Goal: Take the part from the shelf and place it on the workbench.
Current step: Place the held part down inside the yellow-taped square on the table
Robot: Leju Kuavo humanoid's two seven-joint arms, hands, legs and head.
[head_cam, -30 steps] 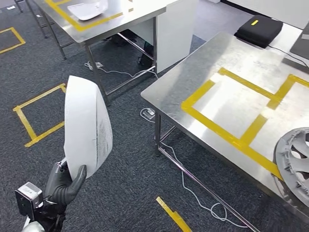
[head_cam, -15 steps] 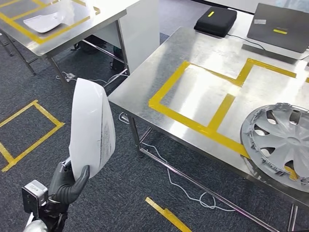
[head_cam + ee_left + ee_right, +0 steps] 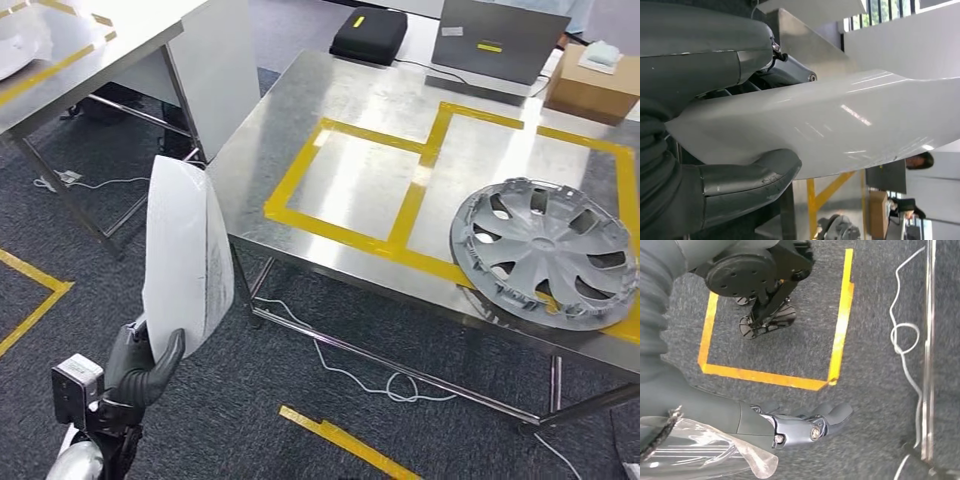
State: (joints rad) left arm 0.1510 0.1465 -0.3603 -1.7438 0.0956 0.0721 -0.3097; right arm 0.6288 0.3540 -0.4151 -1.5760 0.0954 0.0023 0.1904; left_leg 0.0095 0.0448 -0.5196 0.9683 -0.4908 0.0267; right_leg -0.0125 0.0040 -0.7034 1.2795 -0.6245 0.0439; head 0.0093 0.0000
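Observation:
My left hand (image 3: 140, 375) grips the lower edge of a white curved part (image 3: 185, 260) and holds it upright at the lower left of the head view. In the left wrist view the thumb and fingers (image 3: 749, 180) pinch that smooth white part (image 3: 851, 125) from both sides. The steel workbench (image 3: 362, 185) with its yellow tape rectangles stands ahead and to the right, apart from the part. My right hand (image 3: 802, 425) hangs over the carpet with its fingers stretched out and nothing in it.
A grey wheel cover (image 3: 545, 250) lies on the workbench's right side. A laptop (image 3: 494, 40), a black case (image 3: 368, 34) and a cardboard box (image 3: 592, 85) sit at its far edge. A second steel table (image 3: 45, 70) stands at the left. Cables (image 3: 362, 380) run under the workbench.
The camera has turned right, so the workbench has slid left and toward the middle of the picture. The white part stays in my left hand.

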